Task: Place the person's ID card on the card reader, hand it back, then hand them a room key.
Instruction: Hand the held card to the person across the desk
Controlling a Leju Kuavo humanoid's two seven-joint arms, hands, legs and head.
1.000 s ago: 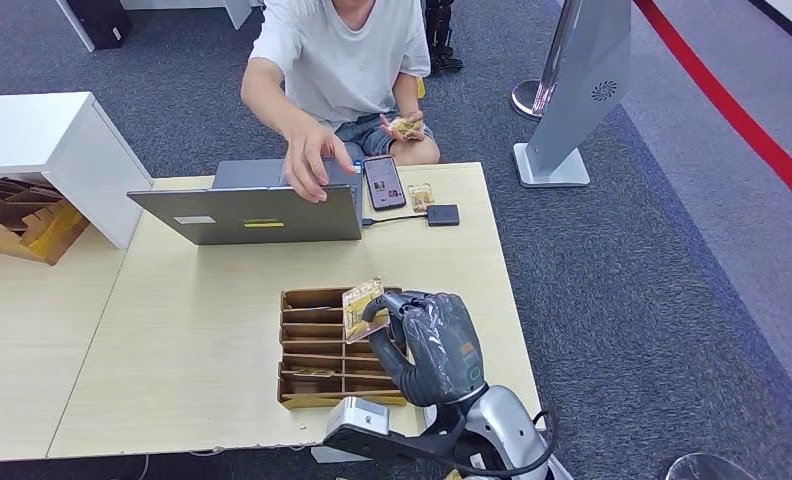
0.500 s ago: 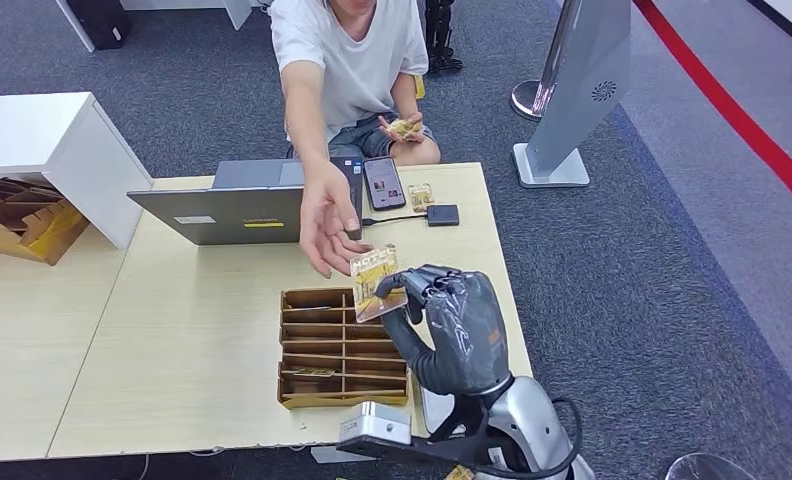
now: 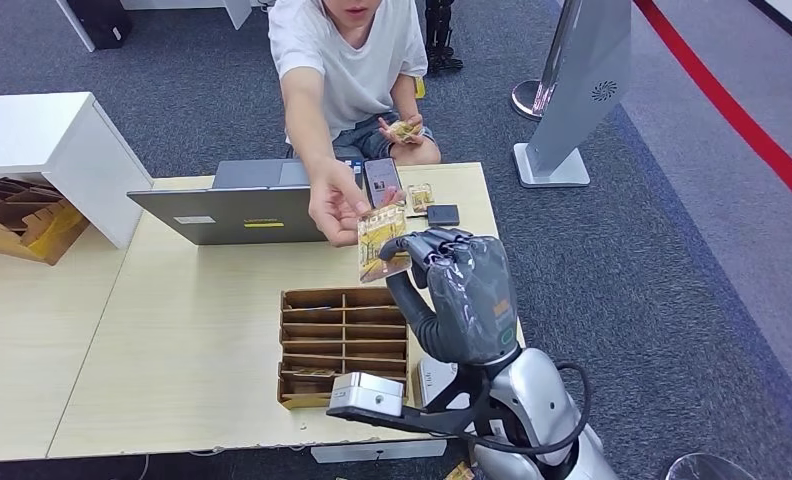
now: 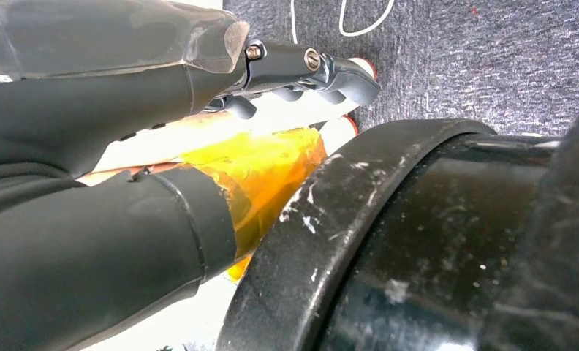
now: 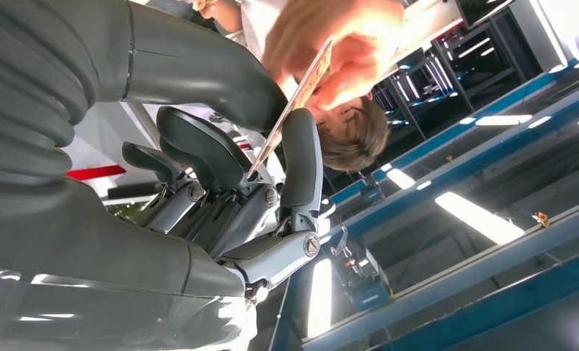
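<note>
My right hand (image 3: 462,285) is raised above the table and pinches a yellow room key card (image 3: 380,243) between thumb and fingers. The person's outstretched hand (image 3: 337,210) has its fingers on the card's far edge. In the right wrist view the card (image 5: 301,88) stands edge-on between my right hand (image 5: 221,168) and the person's fingers (image 5: 345,58). The small dark card reader (image 3: 442,214) lies on the table's far side, with another card (image 3: 420,196) beside it. The person's other hand (image 3: 404,127) holds a card. My left hand (image 4: 162,146) hangs low; something yellow and white shows between its thumb and fingers.
A wooden slotted card organizer (image 3: 317,345) sits on the table under my right arm. An open laptop (image 3: 247,212) and a phone (image 3: 382,182) are at the far edge. A white cabinet (image 3: 42,140) stands at the left, a grey floor stand (image 3: 582,80) at the right.
My right hand lifted the key card out of the organizer and carried it up and toward the person. The person's hand left the laptop and took hold of the card's far edge.
</note>
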